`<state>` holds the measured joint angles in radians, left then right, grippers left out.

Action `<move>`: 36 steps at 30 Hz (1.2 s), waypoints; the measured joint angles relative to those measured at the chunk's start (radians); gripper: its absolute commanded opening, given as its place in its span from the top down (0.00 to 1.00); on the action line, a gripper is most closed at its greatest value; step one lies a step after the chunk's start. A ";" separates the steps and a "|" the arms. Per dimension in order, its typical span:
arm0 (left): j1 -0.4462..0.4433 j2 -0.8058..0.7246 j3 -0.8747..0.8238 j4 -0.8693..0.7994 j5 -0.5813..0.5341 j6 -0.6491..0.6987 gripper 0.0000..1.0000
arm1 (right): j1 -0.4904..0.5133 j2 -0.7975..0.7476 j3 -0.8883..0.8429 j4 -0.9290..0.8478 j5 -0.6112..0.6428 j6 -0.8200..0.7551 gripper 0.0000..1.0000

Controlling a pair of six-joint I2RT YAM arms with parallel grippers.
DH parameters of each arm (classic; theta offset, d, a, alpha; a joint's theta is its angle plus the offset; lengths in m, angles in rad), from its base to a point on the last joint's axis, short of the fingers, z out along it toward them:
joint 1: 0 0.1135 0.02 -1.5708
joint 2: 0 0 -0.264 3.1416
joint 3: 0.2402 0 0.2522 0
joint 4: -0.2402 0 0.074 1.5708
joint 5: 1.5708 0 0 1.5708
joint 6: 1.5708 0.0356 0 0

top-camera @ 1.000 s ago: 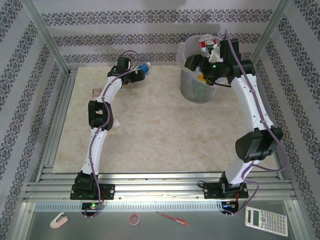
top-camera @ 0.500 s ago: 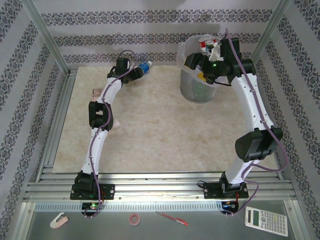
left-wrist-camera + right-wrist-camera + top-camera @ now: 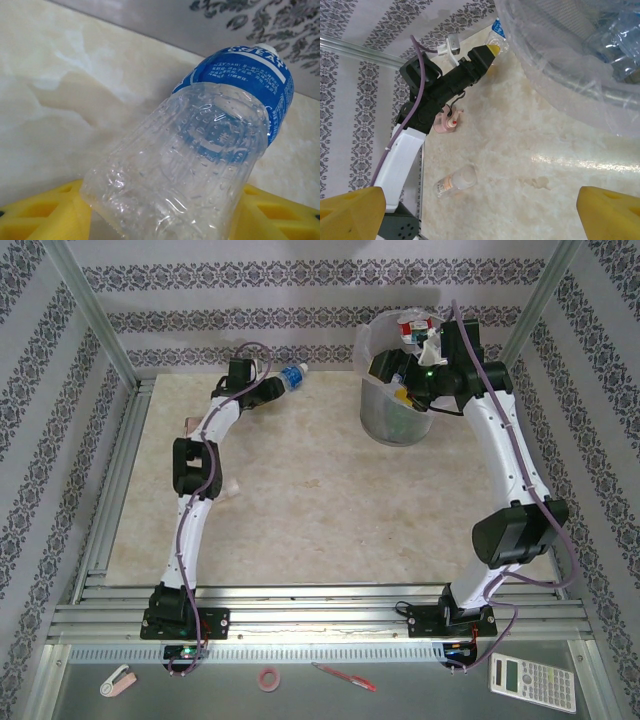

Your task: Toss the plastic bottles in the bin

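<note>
From above, the left gripper [image 3: 278, 385] has closed in on the blue-labelled bottle [image 3: 292, 375] at the back of the table [image 3: 300, 500], and the bottle has shifted slightly toward the bin [image 3: 393, 425]. On the left wrist, yellow pads [image 3: 45, 215] pinch the bottle's clear base on both sides. On the right wrist, the right gripper [image 3: 480, 210] hangs wide apart and empty beside the bin's rim.

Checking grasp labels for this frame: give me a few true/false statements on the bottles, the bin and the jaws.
1. The clear plastic bottle with the blue label sits between the yellow fingers of the left gripper. True.
2. The right gripper has its jaws clamped on a bottle. False: they stand wide open with nothing between them.
3. The round translucent grey bin is empty. False: clear bottles lie inside.
4. A small white-capped bottle lies on its side on the cream marbled table. True.
</note>
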<state>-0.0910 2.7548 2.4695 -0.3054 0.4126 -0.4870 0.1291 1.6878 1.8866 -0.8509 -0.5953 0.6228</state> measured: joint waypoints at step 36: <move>-0.121 -0.945 -1.306 0.432 0.152 0.027 0.71 | 0.034 -0.404 -0.571 0.135 0.037 0.095 0.02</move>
<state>-0.2123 1.8103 1.1637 0.1268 0.5648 -0.4603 0.1631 1.2839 1.3159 -0.7158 -0.5587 0.7174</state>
